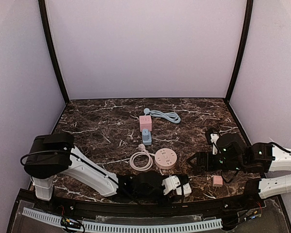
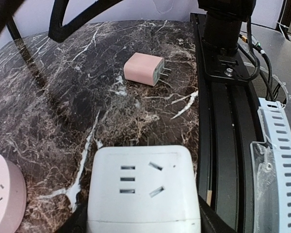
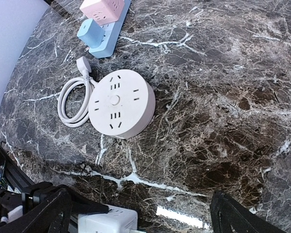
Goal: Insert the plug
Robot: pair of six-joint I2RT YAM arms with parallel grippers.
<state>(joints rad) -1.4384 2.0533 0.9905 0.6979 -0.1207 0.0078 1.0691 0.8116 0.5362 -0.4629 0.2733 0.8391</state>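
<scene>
Marble counter (image 1: 102, 121): with right fingers (image 3: 235, 216) spread wide and left fingers (image 2: 211, 224) in unclear grip, clamp white socket cube (image 2: 143, 187) squarely on flat sides, clear of pink plug (image 2: 144, 69).

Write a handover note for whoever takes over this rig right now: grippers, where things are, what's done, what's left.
Left gripper: around the white socket cube at the near edge; firm grip not confirmed.
Right gripper: open, empty, close to the round socket.
Pink plug: lying loose on the table, prongs bare.
Done: pink plug not plugged in yet.
Left: probably secure the cube, pick up the plug, push it in.
</scene>
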